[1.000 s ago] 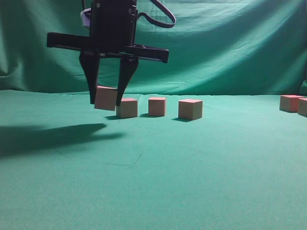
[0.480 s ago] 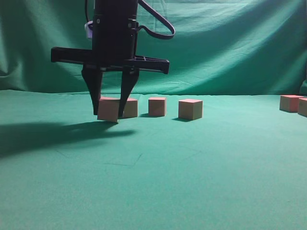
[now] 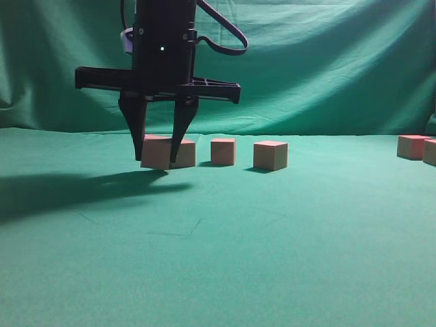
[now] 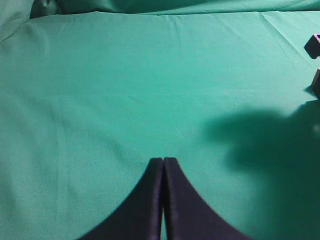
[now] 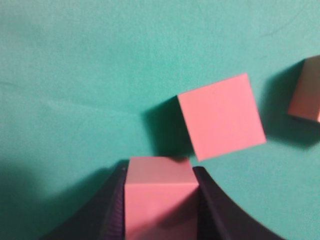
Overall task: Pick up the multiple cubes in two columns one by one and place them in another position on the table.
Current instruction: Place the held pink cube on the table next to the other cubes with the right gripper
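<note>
The jaws of my right gripper (image 3: 158, 151) are pinching one cube (image 3: 156, 152) between them. In the right wrist view I see that held cube (image 5: 159, 200) squeezed from both sides by the two black fingers (image 5: 210, 210). In the exterior view it hangs low, right down at the green bench (image 3: 218, 259). I cannot tell if its bottom touches the cloth.

The jaws of my left gripper (image 4: 163, 167) are pressed together with nothing in them. They hang over bare green cloth.

Just behind the held cube sits a second cube (image 3: 184, 153). The held one hides part of it in the exterior view. In the right wrist view this second cube (image 5: 221, 116) lies just past the held one and looks turned a little. They are very close, and I cannot tell if they touch.

Next along to the right is a third cube (image 3: 223, 150), then a fourth cube (image 3: 270, 154), each a bit apart. Far off at the right edge are two more cubes (image 3: 413, 146), close to each other.

The cubes have pinkish-red tops and tan sides. A big dark shadow (image 3: 75, 187) of the arm lies on the bench to the left.
</note>
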Robot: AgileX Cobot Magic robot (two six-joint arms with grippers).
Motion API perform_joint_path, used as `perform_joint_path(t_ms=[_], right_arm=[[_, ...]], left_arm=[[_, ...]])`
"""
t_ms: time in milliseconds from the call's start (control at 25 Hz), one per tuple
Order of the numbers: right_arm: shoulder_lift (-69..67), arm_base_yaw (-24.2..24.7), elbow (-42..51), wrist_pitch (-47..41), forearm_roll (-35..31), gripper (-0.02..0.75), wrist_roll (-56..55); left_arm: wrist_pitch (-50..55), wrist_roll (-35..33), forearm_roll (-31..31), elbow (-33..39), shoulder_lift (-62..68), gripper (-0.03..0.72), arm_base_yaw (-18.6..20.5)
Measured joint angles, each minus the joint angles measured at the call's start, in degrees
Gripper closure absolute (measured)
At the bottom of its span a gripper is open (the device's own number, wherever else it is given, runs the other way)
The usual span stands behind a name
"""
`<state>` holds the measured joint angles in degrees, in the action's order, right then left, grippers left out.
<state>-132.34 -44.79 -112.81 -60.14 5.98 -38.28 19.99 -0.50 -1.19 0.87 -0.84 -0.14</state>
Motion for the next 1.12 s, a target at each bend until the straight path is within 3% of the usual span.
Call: perform_joint_path(t_ms=[840,920,1120], right_arm=[[0.0,0.0,0.0,-0.21,0.89,0.475,-0.13],[0.0,0.0,0.0,-0.21,0.89,0.407,-0.13],[0.0,0.0,0.0,-0.21,-0.03,0.418,-0.13]], left_arm=[[0.0,0.0,0.0,0.0,0.0,0.688,0.0],[0.0,0.0,0.0,0.0,0.0,0.688,0.0],[0.0,0.0,0.0,0.0,0.0,0.688,0.0]])
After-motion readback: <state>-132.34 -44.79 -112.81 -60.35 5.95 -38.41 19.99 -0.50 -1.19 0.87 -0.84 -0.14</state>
